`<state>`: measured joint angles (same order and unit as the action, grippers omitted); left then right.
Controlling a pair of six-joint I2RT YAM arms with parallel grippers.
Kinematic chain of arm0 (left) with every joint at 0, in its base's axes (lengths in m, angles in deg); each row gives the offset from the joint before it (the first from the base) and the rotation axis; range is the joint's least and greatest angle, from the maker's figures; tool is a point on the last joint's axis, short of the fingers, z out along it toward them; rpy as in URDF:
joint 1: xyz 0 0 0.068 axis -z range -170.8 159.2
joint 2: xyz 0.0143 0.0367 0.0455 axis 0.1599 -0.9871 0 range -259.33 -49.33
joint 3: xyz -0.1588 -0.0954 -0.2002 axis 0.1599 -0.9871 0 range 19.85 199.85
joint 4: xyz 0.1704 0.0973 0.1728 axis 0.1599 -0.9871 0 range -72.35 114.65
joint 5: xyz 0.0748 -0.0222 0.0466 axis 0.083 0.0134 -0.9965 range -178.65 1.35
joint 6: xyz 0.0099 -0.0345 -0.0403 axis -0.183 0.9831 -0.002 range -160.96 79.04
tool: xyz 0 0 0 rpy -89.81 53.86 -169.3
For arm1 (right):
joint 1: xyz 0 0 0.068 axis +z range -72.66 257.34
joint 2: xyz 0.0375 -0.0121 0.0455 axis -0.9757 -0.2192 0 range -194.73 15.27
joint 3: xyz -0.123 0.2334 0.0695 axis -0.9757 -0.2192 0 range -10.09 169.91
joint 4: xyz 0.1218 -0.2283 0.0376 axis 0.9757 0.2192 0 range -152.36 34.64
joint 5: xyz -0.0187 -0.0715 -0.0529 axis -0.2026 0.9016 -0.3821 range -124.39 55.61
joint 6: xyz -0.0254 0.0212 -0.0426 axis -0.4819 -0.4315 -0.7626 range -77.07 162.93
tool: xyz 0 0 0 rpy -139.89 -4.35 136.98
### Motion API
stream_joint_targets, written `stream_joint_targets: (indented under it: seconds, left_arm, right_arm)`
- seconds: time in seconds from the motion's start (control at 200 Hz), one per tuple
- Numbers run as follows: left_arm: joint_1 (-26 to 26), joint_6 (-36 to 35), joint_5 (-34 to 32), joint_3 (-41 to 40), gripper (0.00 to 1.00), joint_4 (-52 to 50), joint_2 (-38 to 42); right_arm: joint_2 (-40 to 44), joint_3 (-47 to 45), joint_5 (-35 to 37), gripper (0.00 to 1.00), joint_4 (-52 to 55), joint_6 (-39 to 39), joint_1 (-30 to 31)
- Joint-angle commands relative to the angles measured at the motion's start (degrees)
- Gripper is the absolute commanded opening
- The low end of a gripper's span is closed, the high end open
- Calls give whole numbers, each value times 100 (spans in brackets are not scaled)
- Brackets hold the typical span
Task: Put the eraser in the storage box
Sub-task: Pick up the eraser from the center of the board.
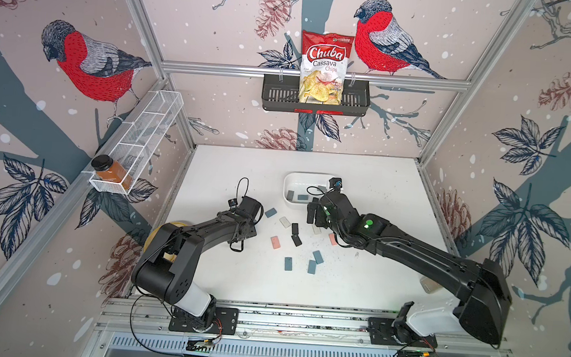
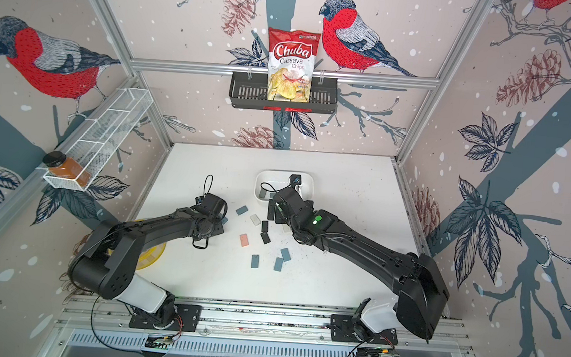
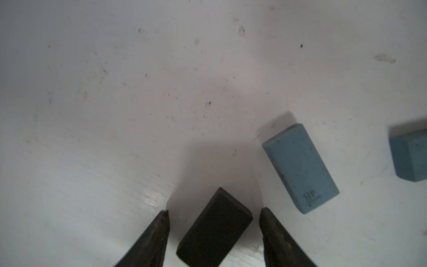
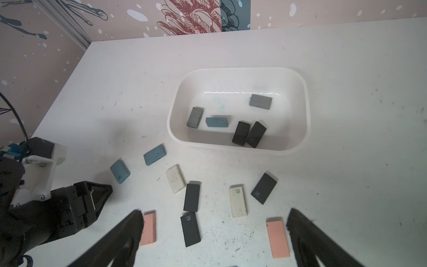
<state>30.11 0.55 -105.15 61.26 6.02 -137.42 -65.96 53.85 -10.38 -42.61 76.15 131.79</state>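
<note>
A black eraser [image 3: 215,228] lies flat on the white table between the fingers of my left gripper [image 3: 214,210]. A gap shows on each side of it, so the jaws stand open around it without touching. A blue eraser [image 3: 300,168] lies just beside them. The storage box [image 4: 240,69], a shallow white tub, stands at the back of the table [image 1: 289,183] with several erasers in it. My right gripper [image 4: 215,212] hangs wide open and empty above the loose erasers in front of the box [image 1: 314,214].
Several blue, white, black and pink erasers are scattered mid-table [image 1: 293,235]. A black slotted basket [image 1: 276,95] with a chips bag [image 1: 322,67] hangs on the back wall. A white wire rack [image 1: 148,126] on the left wall holds a bottle [image 1: 112,172]. A yellow disc [image 2: 152,256] lies under the left arm.
</note>
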Motion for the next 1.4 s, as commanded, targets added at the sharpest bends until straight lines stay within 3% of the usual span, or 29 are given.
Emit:
stream_joint_targets:
  seconds: [0.0, 0.23, 0.821, 1.196, 1.396]
  left_arm:
    - [44, -133, 95, 7, 56, -53, -106]
    - [188, -19, 15, -177, 46, -13, -199]
    - [458, 23, 375, -569, 54, -41, 130]
    - [484, 57, 576, -759, 35, 42, 241]
    - [485, 76, 538, -840, 29, 86, 187]
  right_arm:
    - [78, 13, 117, 99, -111, 55, 11]
    - [123, 4, 112, 99, -114, 36, 12]
    - [271, -2, 143, 99, -122, 27, 47]
    - [266, 13, 106, 99, -206, 19, 70]
    - [283, -37, 110, 99, -164, 34, 67]
